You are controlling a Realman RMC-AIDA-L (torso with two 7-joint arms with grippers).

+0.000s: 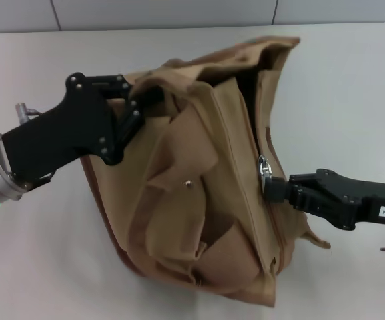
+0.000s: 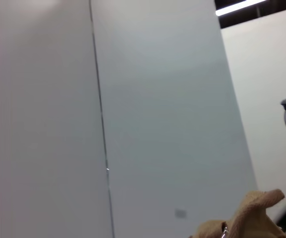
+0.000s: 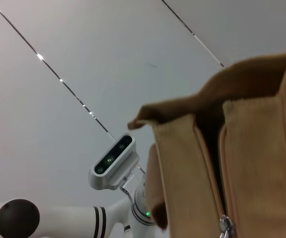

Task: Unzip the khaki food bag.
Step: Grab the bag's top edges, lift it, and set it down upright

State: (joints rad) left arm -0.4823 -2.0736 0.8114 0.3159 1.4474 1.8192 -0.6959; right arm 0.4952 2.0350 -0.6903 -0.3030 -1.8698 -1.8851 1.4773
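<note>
My left gripper (image 1: 139, 107) clamps the khaki food bag (image 1: 205, 193), steadying it; my right gripper (image 1: 269, 187) pinches the zipper pull (image 1: 263, 167) ahead.

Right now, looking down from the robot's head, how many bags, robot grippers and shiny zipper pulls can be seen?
Khaki food bag: 1
Grippers: 2, the left gripper at the bag's top edge, the right gripper at the zipper
Silver zipper pull: 1
Total: 4
</note>
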